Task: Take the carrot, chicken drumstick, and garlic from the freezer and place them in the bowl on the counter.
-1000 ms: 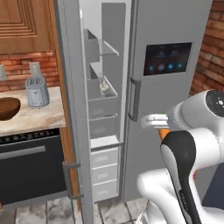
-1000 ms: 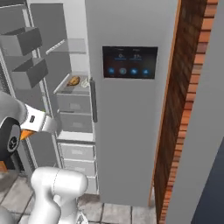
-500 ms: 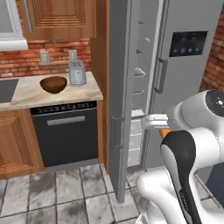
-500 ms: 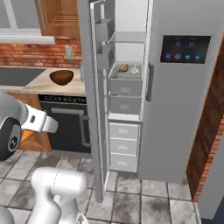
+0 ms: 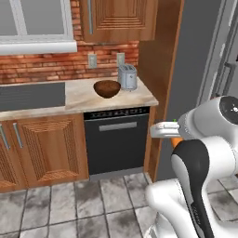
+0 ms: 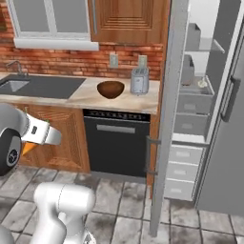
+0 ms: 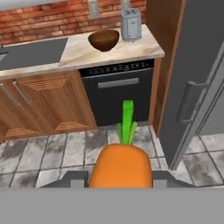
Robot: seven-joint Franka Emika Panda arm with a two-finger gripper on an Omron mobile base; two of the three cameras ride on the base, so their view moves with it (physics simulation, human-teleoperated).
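My jaws are closed on the carrot (image 7: 121, 165), green top pointing up-frame. The bowl (image 7: 104, 40) lies beyond it, at upper centre of the hand view.

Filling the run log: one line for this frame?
phase: carry | gripper: shut on carrot | bowl: on counter, beside toaster | freezer: open

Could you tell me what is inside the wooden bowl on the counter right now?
Nothing shows inside the bowl; its near wall hides the bottom. The toaster stands beside it. The carrot sits in the gripper.
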